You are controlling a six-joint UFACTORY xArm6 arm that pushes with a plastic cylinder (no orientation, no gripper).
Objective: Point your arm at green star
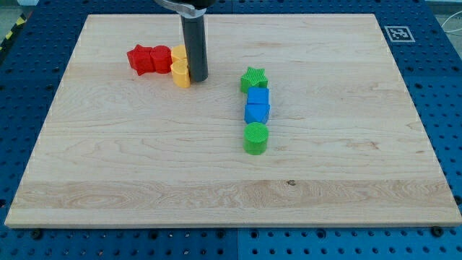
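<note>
The green star (253, 78) lies right of the board's middle top, at the upper end of a short column of blocks. Directly below it are two blue blocks (258, 105), touching each other, and then a green cylinder (255, 138). My tip (198, 77) stands to the star's left, about a block's width or more away from it. The rod is upright and its lower end touches the right side of a yellow block (180, 66). A red block (149, 59) lies just left of the yellow one, touching it.
The wooden board (346, 180) rests on a blue perforated table (440, 79). A small black-and-white marker (398, 33) sits off the board's top right corner.
</note>
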